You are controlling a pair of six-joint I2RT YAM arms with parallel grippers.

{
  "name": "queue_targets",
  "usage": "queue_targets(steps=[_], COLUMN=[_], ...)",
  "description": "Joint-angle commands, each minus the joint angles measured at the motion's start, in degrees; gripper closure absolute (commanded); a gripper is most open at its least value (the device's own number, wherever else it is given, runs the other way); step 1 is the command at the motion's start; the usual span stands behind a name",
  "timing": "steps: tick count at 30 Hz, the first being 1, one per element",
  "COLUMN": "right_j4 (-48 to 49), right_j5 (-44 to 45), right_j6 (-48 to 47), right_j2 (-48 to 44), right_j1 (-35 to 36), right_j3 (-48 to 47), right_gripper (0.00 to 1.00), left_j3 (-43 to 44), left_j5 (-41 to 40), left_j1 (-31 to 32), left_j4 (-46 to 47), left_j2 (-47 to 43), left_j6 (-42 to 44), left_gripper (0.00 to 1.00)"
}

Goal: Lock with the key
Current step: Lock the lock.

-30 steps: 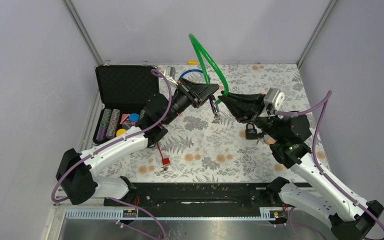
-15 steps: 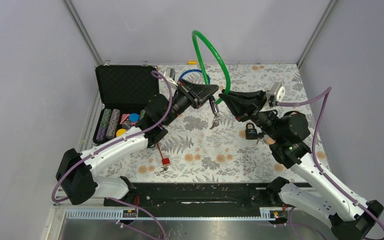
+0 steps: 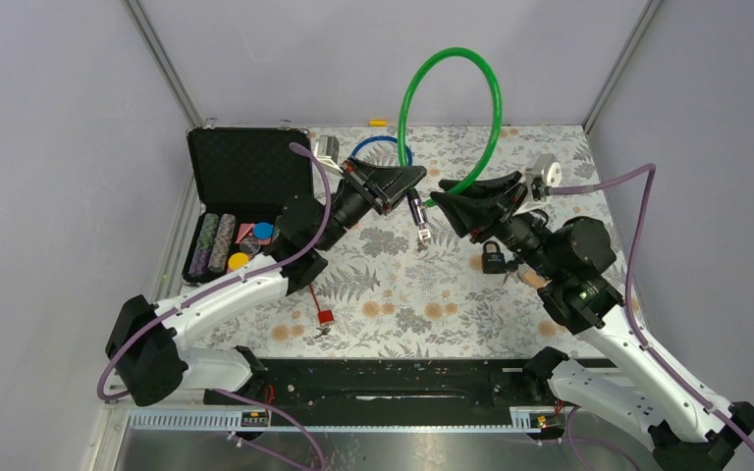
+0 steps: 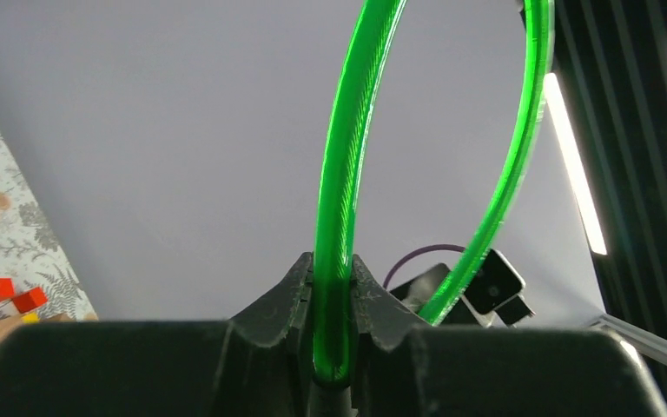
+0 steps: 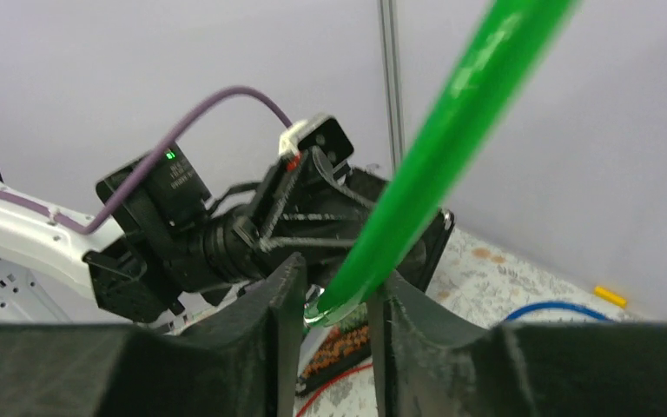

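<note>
A green cable lock (image 3: 452,108) arches in a wide loop above the table. My left gripper (image 3: 420,178) is shut on one end of the cable (image 4: 333,287), seen upright between its fingers in the left wrist view. A small metal cylinder with a flat tab (image 3: 419,224) hangs just below that gripper. My right gripper (image 3: 442,198) faces it. Its jaws stand apart around the cable's other end (image 5: 340,302), which leans on the right-hand finger with a gap on the other side. A black padlock (image 3: 494,258) lies on the cloth under the right arm.
An open black case (image 3: 245,172) with poker chips (image 3: 218,240) sits at the left. A blue cable (image 3: 373,147) lies at the back. A red block on a cord (image 3: 325,317) lies near the front, and red blocks (image 4: 0,291) show in the left wrist view.
The right gripper's jaws have parted around the cable end. The green cable has sprung from a narrow arc into a wide round loop, swinging right.
</note>
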State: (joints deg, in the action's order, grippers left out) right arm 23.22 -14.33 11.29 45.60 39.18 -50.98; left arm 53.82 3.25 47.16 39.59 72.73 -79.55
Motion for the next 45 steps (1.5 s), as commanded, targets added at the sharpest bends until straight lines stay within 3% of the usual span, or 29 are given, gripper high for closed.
queue_targets(steps=[1,12,16,23,30,37,45], right_j4=[-5.26,-11.43,-11.87,-9.14,-11.54,-15.03,-17.49], right_j5=[-2.27,-4.43,-8.80,-10.72,-10.44,-9.56,-4.62], right_j6=[1.83,4.54,5.82,5.42,5.80,5.14,-2.08], right_j2=[-0.75,-3.96,-4.54,-1.49,1.31,3.32,3.45], right_j1=[0.36,0.32,0.35,0.33,0.35,0.37,0.40], right_j3=[-2.26,-1.94,-1.08,-0.75,-2.80,-5.01,-5.08], right_gripper=[0.57,0.21,0.20,0.42,0.57,0.98,1.00], left_j3=[0.58,0.83,0.88,2.13,1.98,1.75,1.78], left_j5=[-0.69,-3.00,-3.00,-1.38,-2.29,-3.73,-7.03], left_j1=[0.52,0.30,0.04,-0.12,-0.05,0.03,0.00], left_j4=[10.26,15.19,16.82,18.44,18.02,16.70,9.09], left_j2=[-2.86,-1.14,-0.47,1.80,1.57,0.33,-2.36], left_j6=[-0.56,3.21,4.20,2.81,4.43,7.04,9.54], left_gripper=[1.00,1.00,1.00,1.00,1.00,1.00,1.00])
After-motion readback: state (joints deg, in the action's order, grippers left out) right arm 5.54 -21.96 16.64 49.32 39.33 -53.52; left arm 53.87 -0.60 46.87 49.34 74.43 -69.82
